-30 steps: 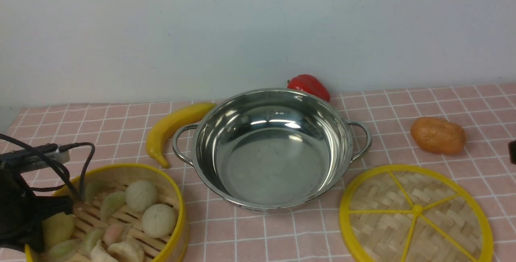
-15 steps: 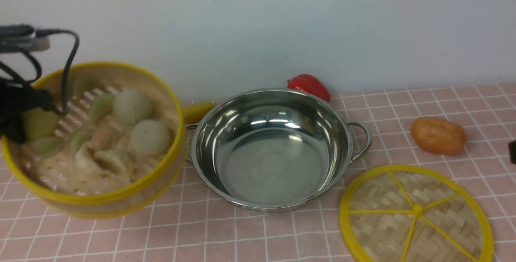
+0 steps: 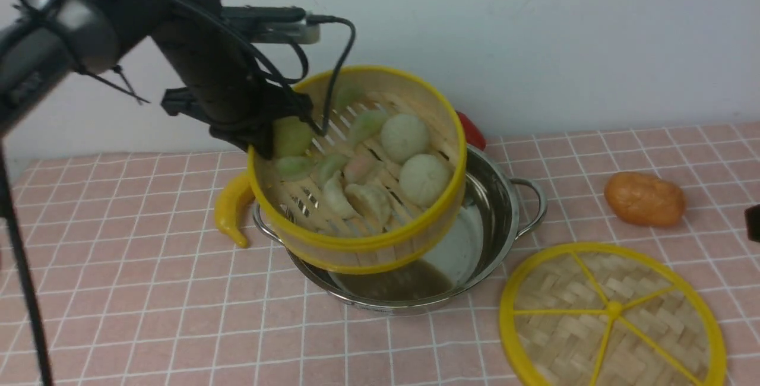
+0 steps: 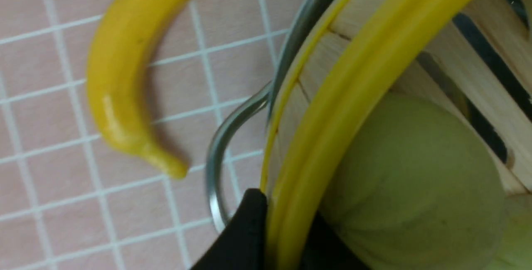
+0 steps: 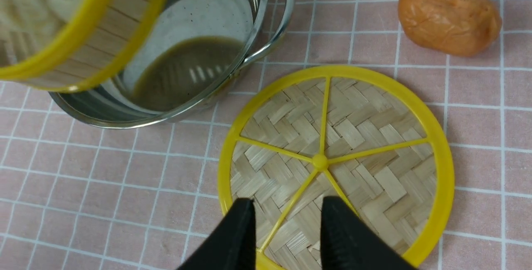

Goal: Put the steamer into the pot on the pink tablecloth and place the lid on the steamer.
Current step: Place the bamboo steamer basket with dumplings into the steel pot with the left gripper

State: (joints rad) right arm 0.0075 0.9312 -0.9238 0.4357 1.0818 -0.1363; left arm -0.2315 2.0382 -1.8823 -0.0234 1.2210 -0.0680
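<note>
The steamer (image 3: 362, 243), a yellow-rimmed bamboo basket of pale buns and dumplings, hangs tilted over the left half of the steel pot (image 3: 504, 208). My left gripper (image 3: 267, 136) is shut on its left rim, one finger outside the wall and one inside (image 4: 282, 241). The pot stands on the pink tablecloth (image 3: 148, 291) and has nothing inside it. The lid (image 3: 611, 315), a flat woven disc with yellow spokes, lies on the cloth to the right of the pot. My right gripper (image 5: 286, 205) hovers open over the lid's (image 5: 332, 158) near edge, with nothing between its fingers.
A yellow banana (image 3: 231, 208) lies by the pot's left handle (image 4: 216, 153). A red pepper (image 3: 473, 130) sits behind the pot against the wall. An orange-brown potato (image 3: 644, 199) lies at the right, beyond the lid.
My left arm has lifted the steamer off the cloth at the front left and carried it up and right, to over the pot. The right gripper has stayed put.
</note>
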